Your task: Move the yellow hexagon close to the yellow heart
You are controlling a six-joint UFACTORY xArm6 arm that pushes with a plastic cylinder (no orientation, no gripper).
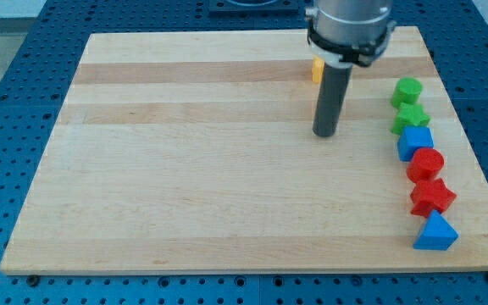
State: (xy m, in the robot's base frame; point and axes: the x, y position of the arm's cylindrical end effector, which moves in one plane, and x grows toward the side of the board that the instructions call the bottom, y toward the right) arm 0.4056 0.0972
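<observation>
A yellow block (317, 70), shape hidden, peeks from behind the rod toward the view's top. My tip (325, 135) rests on the wooden board (185, 169) just below it, a bare rod with no jaws. Further right, well apart, green, blue and red blocks line the edge.

Illumination is bright, even and diffuse, apparently from overhead. The pale wooden counter (185, 169) shows no glare or hot spots. Shadows are soft and short: a faint one sits at the base of my tip (325, 135), and small ones hug the blocks to its right. Focus is sharp across the whole frame. Colours are saturated. The counter's edges run straight, with no visible lens distortion.
</observation>
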